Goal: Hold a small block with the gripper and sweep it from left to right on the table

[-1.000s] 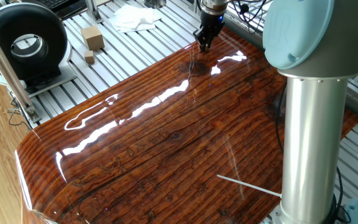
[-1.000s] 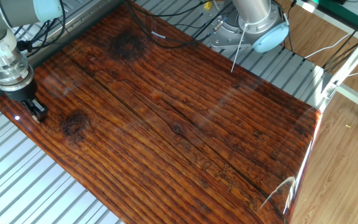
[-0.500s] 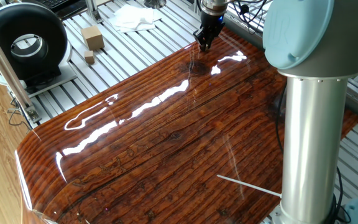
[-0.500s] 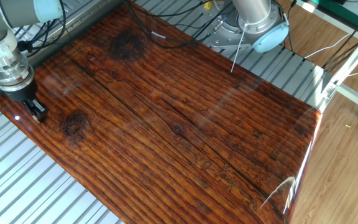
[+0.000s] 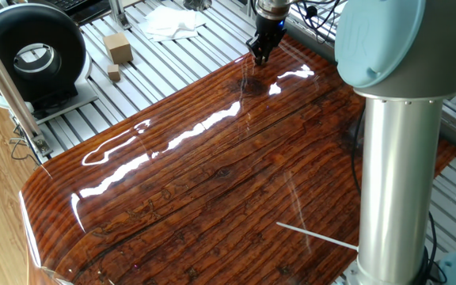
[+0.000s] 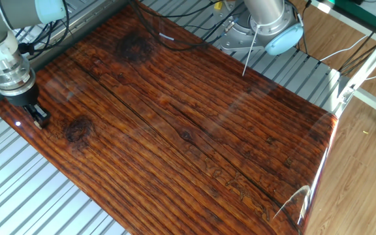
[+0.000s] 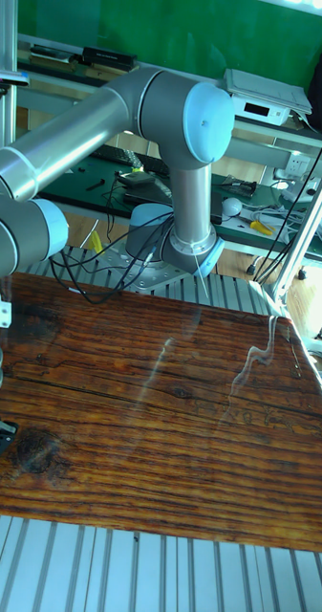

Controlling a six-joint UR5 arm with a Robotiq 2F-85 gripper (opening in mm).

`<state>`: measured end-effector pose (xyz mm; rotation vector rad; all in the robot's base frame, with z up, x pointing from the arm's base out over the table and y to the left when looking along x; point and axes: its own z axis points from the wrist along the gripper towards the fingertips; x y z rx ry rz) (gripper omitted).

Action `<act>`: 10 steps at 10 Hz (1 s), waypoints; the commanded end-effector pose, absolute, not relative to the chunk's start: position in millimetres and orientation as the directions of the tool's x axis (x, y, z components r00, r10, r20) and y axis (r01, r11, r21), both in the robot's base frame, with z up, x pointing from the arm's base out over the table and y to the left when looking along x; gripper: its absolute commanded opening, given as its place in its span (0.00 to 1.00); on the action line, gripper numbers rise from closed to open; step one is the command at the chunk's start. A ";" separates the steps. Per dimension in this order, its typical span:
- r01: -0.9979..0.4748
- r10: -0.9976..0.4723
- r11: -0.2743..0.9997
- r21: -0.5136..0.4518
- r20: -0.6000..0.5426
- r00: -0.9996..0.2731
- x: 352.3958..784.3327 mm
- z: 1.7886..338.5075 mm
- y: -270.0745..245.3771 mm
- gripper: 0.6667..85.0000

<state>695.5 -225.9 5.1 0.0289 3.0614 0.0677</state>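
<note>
Gripper (image 6: 38, 117) stands low at one end of the table (image 6: 194, 124); we cannot tell whether its black fingers pinch the small block. Nearly all the board's length extends away from it, so we judge the sweep unstarted.

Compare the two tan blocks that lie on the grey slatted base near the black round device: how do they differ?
Size: the bigger block is clearly larger than the smaller block.
Shape: the bigger block looks box-shaped, the smaller block nearly cubic.
Place: the smaller block lies nearer the table; the bigger block lies behind it.
Both are light tan, rest on the slatted base, and do not touch each other.
</note>
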 end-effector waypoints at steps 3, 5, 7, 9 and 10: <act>0.011 0.017 0.992 0.125 -0.049 -0.999 692.2 6.9 -222.1 0.00; 0.014 0.019 0.993 0.118 -0.039 -0.999 689.9 6.6 -222.6 0.00; 0.019 0.022 0.994 0.106 -0.027 -0.999 687.4 10.2 -223.0 0.00; 0.022 0.024 0.995 0.100 -0.024 -0.999 687.0 10.3 -223.6 0.00; 0.020 0.023 0.995 0.093 -0.024 -0.999 687.1 9.7 -225.1 0.00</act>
